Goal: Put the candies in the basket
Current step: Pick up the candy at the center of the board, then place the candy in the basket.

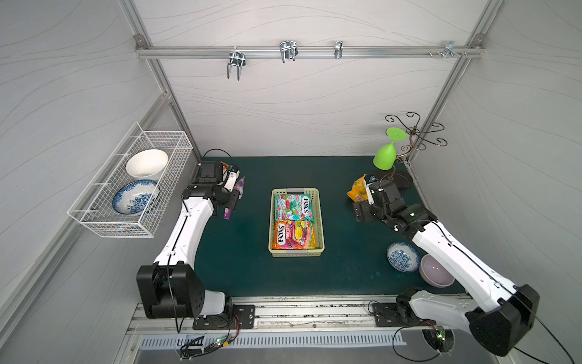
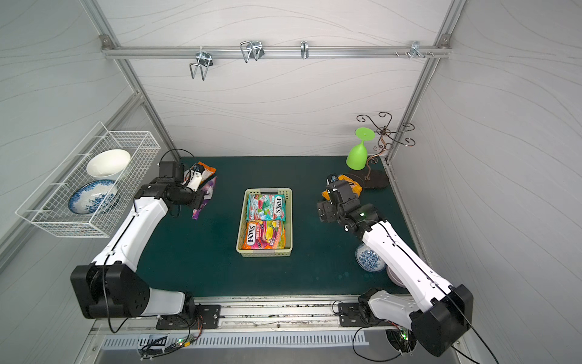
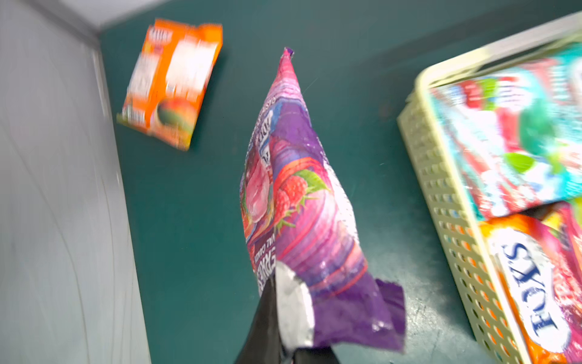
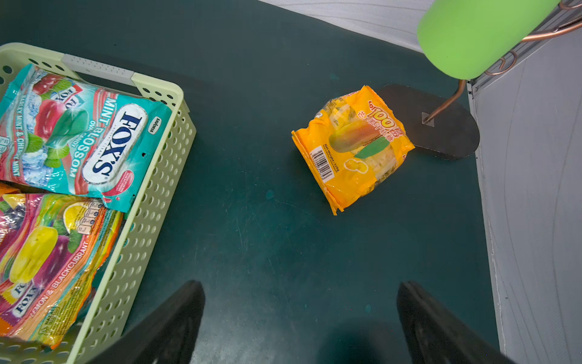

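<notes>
The basket (image 1: 296,253) sits in the middle of the desk (image 1: 252,271), its long sides running front to back. Two candy bags lie flat in it: a teal one (image 1: 293,206) at the far end and an orange-pink one (image 1: 293,234) at the near end, the teal overlapping it a little. They nearly fill the floor of the basket.

Three bags are outside it. The left pincer (image 3: 285,302) is clamped tight on one end of a purple bag (image 3: 296,201), between the basket and the desk's left edge. I cannot tell whether the bag's far tip touches the desk. Beyond it, an orange bag (image 2: 206,170) lies flat near the far left corner, close to the wall. A yellow bag (image 4: 352,148) lies near the far right corner, one edge against the dark base of a copper stand (image 1: 415,132) that carries an upturned green goblet (image 1: 385,154). The right pincer (image 4: 299,293) hovers with its jaws spread wide and nothing in them, the yellow bag ahead of it and apart.

Bare green mat runs down both sides of the basket and from its near end to the front edge. A blue-patterned dish (image 1: 402,257) and a lilac bowl (image 1: 436,274) sit by the right front corner, partly under the right arm.

Pale panels wall in three sides. A wire rack (image 1: 132,189) on the left wall holds two bowls, and a rail (image 1: 308,52) with metal hooks crosses the back wall.
</notes>
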### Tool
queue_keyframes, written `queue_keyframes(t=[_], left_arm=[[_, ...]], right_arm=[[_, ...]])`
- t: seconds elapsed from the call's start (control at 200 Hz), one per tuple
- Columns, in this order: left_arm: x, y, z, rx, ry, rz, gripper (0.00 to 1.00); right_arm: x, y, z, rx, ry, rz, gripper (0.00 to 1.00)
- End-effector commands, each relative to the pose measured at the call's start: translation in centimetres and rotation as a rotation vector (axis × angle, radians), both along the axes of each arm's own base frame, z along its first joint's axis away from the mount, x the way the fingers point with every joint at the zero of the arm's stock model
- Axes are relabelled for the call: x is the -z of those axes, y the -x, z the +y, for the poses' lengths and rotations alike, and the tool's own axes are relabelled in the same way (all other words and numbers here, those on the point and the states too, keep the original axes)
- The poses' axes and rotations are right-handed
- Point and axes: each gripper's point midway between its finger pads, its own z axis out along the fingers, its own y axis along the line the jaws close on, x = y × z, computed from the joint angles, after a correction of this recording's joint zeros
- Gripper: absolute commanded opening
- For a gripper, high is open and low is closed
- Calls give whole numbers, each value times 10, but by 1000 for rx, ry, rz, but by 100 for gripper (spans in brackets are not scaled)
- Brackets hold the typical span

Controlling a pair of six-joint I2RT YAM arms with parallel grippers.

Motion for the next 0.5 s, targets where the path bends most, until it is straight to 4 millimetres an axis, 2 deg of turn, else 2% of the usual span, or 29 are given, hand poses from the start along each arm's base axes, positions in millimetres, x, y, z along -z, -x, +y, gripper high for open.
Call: queue_keyframes(t=[0.0,0.275,0.495], left_arm=[[-53,-17,-35,271,-60,-256,0],[-78,-16,-72,506,-70,-317,0],[-75,4,-110,758,-49,-323,0]], right_arm=[[0,-4,-1,4,7,-3,99],[0,-4,-4,12,11,-5,99],[2,-3,-3,6,6,-1,99]])
